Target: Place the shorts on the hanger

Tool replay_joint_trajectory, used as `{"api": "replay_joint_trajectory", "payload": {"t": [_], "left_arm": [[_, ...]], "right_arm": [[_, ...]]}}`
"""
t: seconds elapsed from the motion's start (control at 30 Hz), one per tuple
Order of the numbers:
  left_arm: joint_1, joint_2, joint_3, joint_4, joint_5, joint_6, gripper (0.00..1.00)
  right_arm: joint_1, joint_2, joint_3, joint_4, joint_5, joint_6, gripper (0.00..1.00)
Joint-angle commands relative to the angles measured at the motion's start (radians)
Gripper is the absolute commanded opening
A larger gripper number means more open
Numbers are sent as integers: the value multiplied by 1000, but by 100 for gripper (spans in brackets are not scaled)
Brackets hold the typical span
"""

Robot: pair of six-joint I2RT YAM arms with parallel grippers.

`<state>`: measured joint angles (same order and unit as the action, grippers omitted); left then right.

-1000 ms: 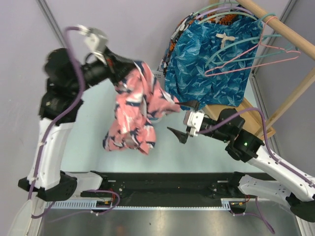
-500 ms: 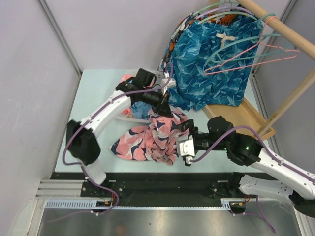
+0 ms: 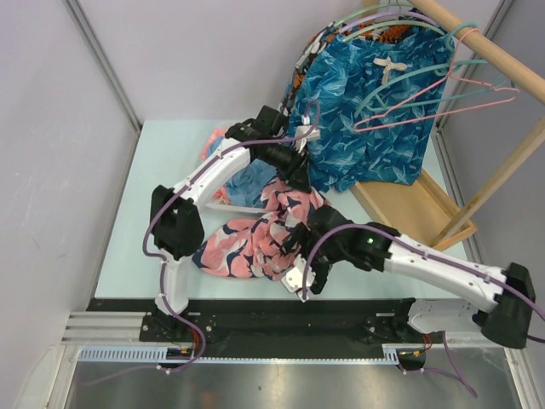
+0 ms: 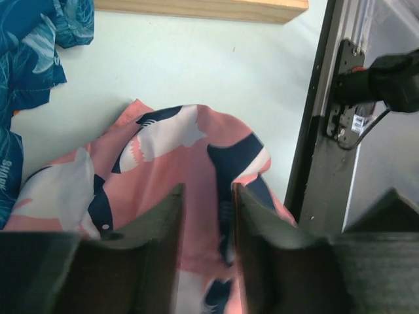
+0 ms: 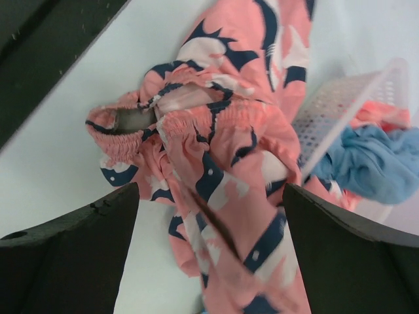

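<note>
Right gripper (image 3: 302, 279): swung back to 6 o'clock of the shorts (image 3: 255, 243); fingers wide apart, empty. Left gripper (image 3: 296, 166): opening above the shorts' 12 o'clock edge. Shorts: heaped on table (image 3: 145, 213). Hanger (image 3: 434, 112): on rail (image 3: 485, 47), 2 o'clock. Step: regrasping. Next, probably: right takes waistband (image 5: 131, 121).

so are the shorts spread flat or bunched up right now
Bunched up: the shorts sit in a crumpled heap on the table, and the right wrist view shows the waistband puckered and twisted.
</note>
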<state>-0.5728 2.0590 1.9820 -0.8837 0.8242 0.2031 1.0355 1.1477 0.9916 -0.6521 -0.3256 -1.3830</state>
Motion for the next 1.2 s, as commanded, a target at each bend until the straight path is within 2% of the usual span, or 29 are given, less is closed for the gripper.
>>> {"api": "replay_joint_trajectory", "payload": {"t": [0.0, 0.03, 0.13, 0.2, 0.27, 0.3, 0.4, 0.43, 0.53, 0.6, 0.7, 0.8, 1.0, 1.1, 1.17], "left_arm": [[5, -65, 29, -69, 67, 48, 53], [13, -79, 11, -73, 81, 53, 61], [33, -146, -44, -69, 111, 39, 71], [56, -210, -78, -57, 136, 26, 73], [80, -267, -141, -29, 150, 12, 73], [115, -331, -202, -14, 176, -4, 74], [212, -436, -303, 48, 199, -36, 73], [243, -500, -366, 60, 222, -37, 73], [364, -591, -449, 57, 243, -12, 73], [430, -658, -471, -3, 240, 66, 73], [503, -753, -550, -15, 242, 101, 73], [554, -861, -731, 52, 273, 87, 74], [554, -1071, -990, 236, 259, 53, 79], [507, -1186, -1078, 292, 167, 103, 86], [456, -1238, -1106, 296, 110, 168, 86]], "right_arm": [[-37, 112, -7, 42, -3, -239, 95], [-44, 130, -10, 54, -6, -263, 94], [-66, 216, -31, 103, -7, -372, 92], [-75, 269, -47, 170, -6, -402, 90], [-77, 302, -56, 233, 25, -430, 80], [-75, 329, -65, 326, 42, -416, 67], [-77, 333, -65, 469, 80, -352, 44], [-77, 316, -62, 495, 85, -329, 27], [-94, 227, -30, 525, 43, -158, 0], [-101, 175, -10, 528, 10, -12, 0], [-114, 92, 27, 554, -4, 207, 0], [-115, 37, 45, 597, 46, 379, 0], [-150, 10, 111, 733, 206, 649, 0], [-161, 33, 175, 769, 312, 791, 0], [-172, 52, 214, 776, 391, 898, 0]]}}
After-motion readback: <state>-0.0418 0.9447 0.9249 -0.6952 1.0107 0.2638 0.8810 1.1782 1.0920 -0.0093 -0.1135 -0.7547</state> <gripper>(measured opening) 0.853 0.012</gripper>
